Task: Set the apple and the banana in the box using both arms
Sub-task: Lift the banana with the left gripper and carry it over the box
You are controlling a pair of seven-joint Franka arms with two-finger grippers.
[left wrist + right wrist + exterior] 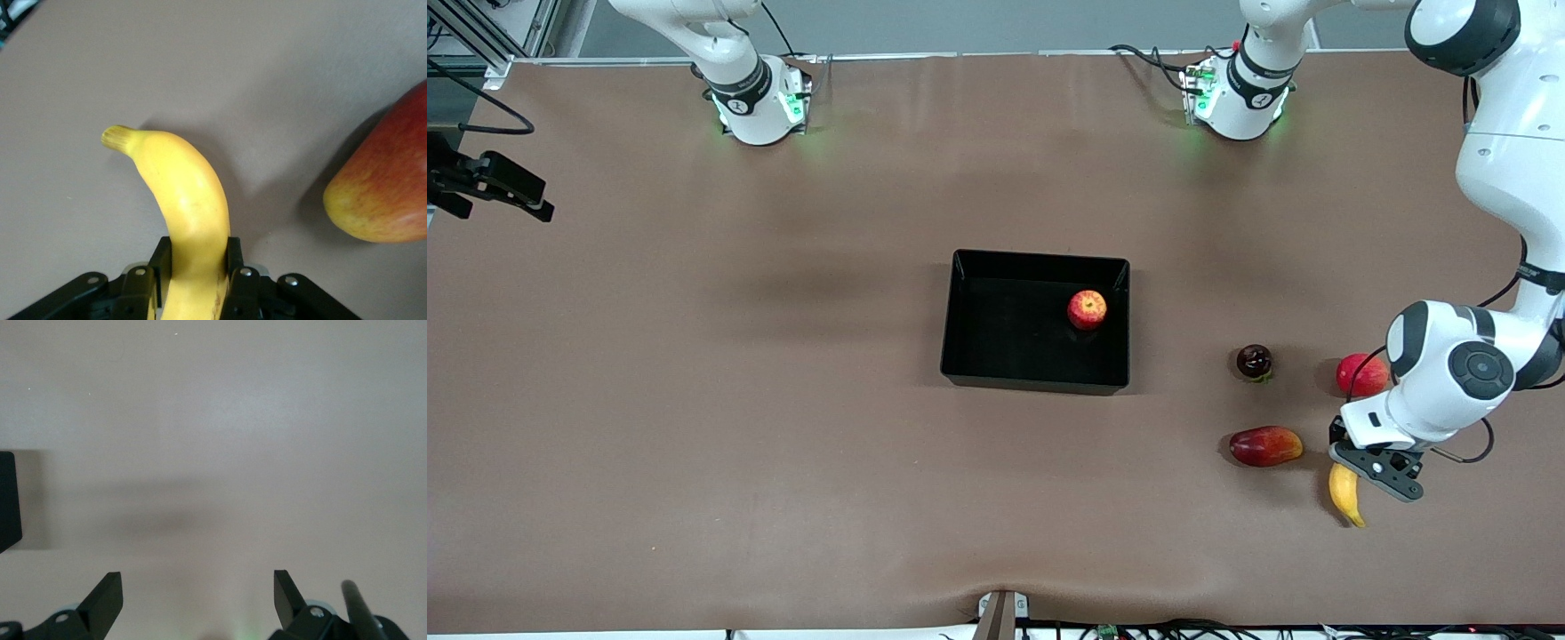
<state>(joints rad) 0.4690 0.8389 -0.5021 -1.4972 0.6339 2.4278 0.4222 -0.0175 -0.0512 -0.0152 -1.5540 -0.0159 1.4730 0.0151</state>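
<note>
Already the apple (pixel 1087 308) lies in the box (pixel 960 320); the left gripper (pixel 197 280) clamps the banana (pixel 183 200) near one end, beside the mango (pixel 1265 446) at the left arm's table end. Light, curved and soft-skinned, the banana would likely balance better gripped mid-body. Waiting right gripper (pixel 198 597) hangs wide, empty, over bare table (pixel 220 420).

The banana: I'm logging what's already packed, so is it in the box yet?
No, the banana is just above the table outside the box, with the left gripper closed around it; only the apple is inside.

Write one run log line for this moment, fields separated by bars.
apple: in box | banana: just above table, left gripper shut on it | right gripper: open, empty
</note>
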